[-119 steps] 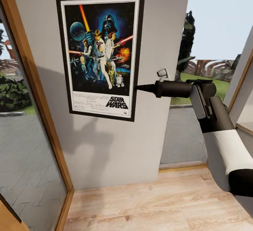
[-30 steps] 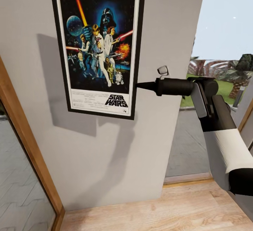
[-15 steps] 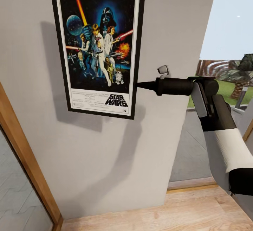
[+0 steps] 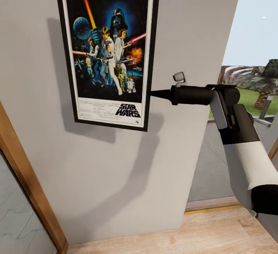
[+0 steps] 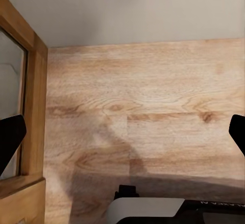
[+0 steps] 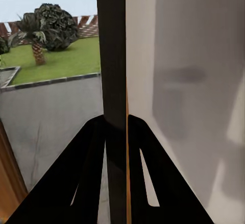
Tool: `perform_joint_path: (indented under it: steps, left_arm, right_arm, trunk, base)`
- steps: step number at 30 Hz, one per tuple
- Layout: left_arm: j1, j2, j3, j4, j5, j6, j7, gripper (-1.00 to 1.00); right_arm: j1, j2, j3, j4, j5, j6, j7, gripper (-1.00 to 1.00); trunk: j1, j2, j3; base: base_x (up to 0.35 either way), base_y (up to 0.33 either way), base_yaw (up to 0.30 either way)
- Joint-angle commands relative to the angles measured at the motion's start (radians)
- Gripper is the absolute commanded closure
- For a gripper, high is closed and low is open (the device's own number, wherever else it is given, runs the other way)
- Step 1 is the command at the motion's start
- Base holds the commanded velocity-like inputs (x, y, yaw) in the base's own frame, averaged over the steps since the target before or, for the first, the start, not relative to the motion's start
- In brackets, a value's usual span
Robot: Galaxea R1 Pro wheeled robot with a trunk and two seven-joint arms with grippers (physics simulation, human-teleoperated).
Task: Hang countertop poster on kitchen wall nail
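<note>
The right gripper pinches the Star Wars poster by its right frame edge; judged light, rigid, thin-edged, slip-prone.

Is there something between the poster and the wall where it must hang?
Nothing visible does. The poster, held at its right edge by the right pincer, is upright before the pale grey wall, casting a shadow on it. No nail can be made out.
</note>
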Motion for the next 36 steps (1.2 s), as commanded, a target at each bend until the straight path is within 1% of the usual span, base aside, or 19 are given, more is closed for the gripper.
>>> perform_joint_path:
  steps: [1,14,28,36]
  left_arm:
    - [0.0,0.0,0.0,-0.001,0.0,-0.002,0.0,-1.0]
    - [0.0,0.0,0.0,-0.001,0.0,-0.002,0.0,-1.0]
    - [0.0,0.0,0.0,-0.001,0.0,-0.001,0.001,-1.0]
    - [0.0,0.0,0.0,-0.001,0.0,-0.001,0.0,-1.0]
  right_arm:
    - [-0.001,0.0,0.001,0.003,-0.007,0.007,0.001,1.0]
    - [-0.001,0.003,0.004,0.035,-0.005,0.008,0.001,1.0]
    - [-0.001,0.002,0.004,0.037,-0.005,0.008,0.001,1.0]
    - [-0.001,0.002,0.004,0.035,-0.005,0.007,0.001,1.0]
  trunk:
    - [0.0,-0.001,0.0]
    - [0.0,-0.001,0.0]
    - [0.0,-0.001,0.0]
    - [0.0,-0.001,0.0]
  base:
    - [0.009,0.0,0.0]
    - [0.001,0.0,0.0]
    - [0.001,0.0,0.0]
    - [0.158,0.087,0.0]
